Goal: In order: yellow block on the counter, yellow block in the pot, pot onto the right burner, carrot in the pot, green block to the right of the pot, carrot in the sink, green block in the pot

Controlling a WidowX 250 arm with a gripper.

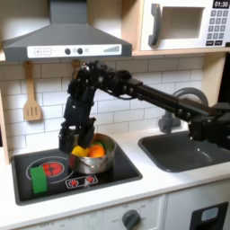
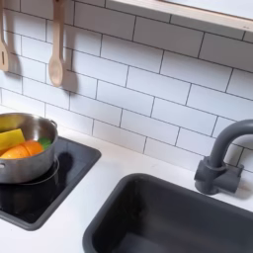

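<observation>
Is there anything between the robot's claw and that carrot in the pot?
Nothing visible. The gripper hangs right above the pot at the first exterior view's left rim, and the carrot lies uncovered inside beside the yellow block. The green block stands off to the first exterior view's left.

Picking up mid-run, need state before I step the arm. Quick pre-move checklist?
1. Pot on a burner of the stovetop: ok.
2. Carrot inside the pot: ok, orange piece visible in both exterior views.
3. Yellow block in the pot beside the carrot: ok.
4. Green block standing on the stovetop at the first exterior view's left of the pot: ok.
5. Sink free of objects: ok.
6. Gripper at the pot's rim; open or shut: open.
</observation>
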